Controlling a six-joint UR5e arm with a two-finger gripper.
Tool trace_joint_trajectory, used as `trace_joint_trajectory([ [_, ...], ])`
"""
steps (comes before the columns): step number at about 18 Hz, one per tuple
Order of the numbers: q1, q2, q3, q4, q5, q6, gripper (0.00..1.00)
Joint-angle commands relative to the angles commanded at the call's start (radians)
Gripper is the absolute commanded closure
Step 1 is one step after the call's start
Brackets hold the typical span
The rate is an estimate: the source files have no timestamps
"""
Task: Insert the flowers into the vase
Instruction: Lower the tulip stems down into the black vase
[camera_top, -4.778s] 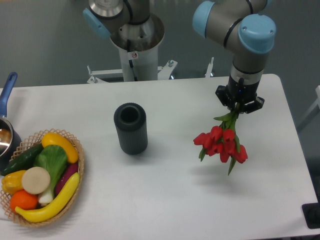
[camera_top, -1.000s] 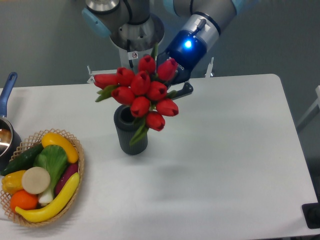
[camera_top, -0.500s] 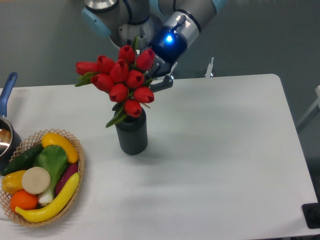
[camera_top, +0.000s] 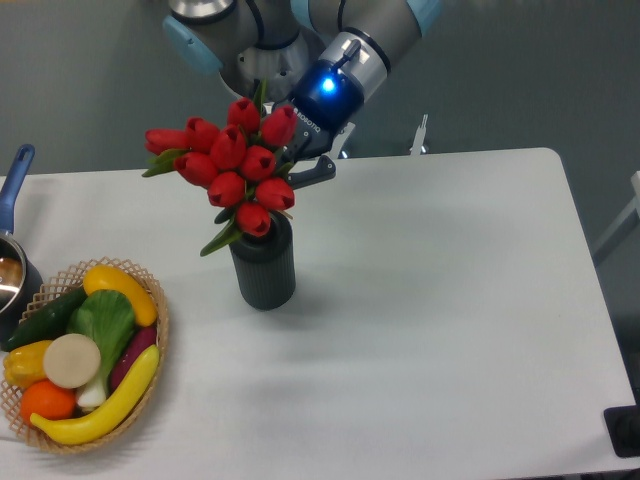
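The flowers (camera_top: 235, 165), a bunch of red tulip buds with green leaves, hang over the mouth of the dark ribbed vase (camera_top: 264, 268) near the table's middle left. The buds cover the vase's mouth, so the stems are hidden and I cannot tell how deep they sit in it. My gripper (camera_top: 300, 160) is just up and right of the bunch, tilted down toward the vase with a blue light lit on its wrist. It is shut on the flowers' stems.
A woven basket (camera_top: 150, 300) of fruit and vegetables stands at the front left. A pot with a blue handle (camera_top: 14, 180) is at the left edge. The arm's base column (camera_top: 270, 90) stands behind the table. A dark object (camera_top: 625, 430) sits at the lower right.
The gripper has swung the flowers from the right side of the table over to the vase, turned them buds-up, and in the last half second shifted them slightly left and down onto the mouth.
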Motion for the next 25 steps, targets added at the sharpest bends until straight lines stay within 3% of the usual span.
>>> trace_joint_trajectory([
  [25, -0.014, -0.055, -0.135, 0.006, 0.009, 0.221, 0.96],
])
